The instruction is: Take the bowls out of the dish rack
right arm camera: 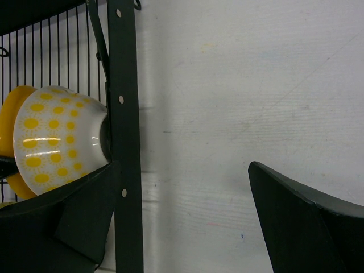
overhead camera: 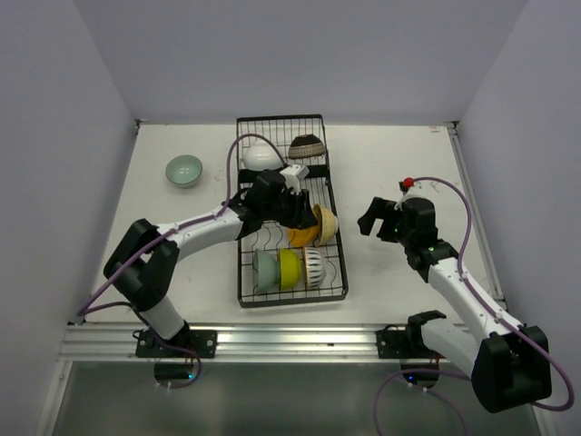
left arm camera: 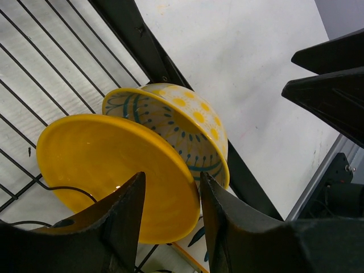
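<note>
The top camera sits high above and behind the arms, looking down over the whole worktop [overhead camera: 399, 163], with the rack [overhead camera: 277, 117] in the middle. The left wrist camera looks from close range past the left hand [left arm camera: 172, 182] at the orange bowl [left arm camera: 108, 165] and cream bowl [left arm camera: 187, 119] by the rack's right edge. The right wrist camera hangs near the worktop right of the rack, looking past the right hand [right arm camera: 182, 187]. Both wrist views share those two bowls and that edge.

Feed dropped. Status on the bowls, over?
Left jaws open astride orange bowl rim in rack. Right jaws open, empty, beside rack. Cream bowl behind orange one.
</note>
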Tool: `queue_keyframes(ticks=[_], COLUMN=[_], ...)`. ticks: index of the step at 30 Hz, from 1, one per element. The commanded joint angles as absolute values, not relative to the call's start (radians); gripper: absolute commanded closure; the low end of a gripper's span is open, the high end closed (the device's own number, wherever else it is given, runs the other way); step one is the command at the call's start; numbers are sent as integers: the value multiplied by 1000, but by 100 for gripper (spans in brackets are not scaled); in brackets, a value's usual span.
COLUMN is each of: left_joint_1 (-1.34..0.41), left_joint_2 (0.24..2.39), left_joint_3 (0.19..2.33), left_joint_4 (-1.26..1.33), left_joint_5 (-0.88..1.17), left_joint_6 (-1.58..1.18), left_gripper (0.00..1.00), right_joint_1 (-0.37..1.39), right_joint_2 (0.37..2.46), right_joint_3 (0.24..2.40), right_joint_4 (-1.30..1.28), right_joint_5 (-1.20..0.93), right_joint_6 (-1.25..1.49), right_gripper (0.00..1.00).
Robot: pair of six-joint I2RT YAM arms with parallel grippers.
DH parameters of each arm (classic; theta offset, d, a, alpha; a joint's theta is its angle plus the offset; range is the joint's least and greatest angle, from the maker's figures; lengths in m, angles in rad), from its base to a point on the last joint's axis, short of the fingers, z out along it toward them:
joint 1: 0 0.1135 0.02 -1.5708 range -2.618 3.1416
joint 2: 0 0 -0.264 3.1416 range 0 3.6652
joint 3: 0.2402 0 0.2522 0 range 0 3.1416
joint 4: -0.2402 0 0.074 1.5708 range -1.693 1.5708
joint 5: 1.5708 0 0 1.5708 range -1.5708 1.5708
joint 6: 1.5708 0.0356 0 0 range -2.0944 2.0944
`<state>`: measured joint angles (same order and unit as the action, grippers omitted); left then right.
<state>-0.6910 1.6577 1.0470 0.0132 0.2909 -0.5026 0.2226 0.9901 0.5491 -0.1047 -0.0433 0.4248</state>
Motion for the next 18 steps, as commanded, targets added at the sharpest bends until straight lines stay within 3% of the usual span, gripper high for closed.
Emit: queue_keyframes(ticks=[1,10,18], left_joint_1=[-701,-732,-739], left_joint_2=[1669,1690,1678], left_joint_3=[1085,1092,1075], left_joint_4=[52,69,23], left_joint_5=[267,241,181], left_joint_6=[-520,-541,-546], left_gripper=[53,61,80], right_joint_1=[227,225,227], right_joint_2=[992,992,991], right_joint_3=[572,574,572], right_joint_4=[-87,-86,-86], right_joint_5=[-29,-26,-25], right_joint_6=[411,411,411], right_gripper=[2,1,2])
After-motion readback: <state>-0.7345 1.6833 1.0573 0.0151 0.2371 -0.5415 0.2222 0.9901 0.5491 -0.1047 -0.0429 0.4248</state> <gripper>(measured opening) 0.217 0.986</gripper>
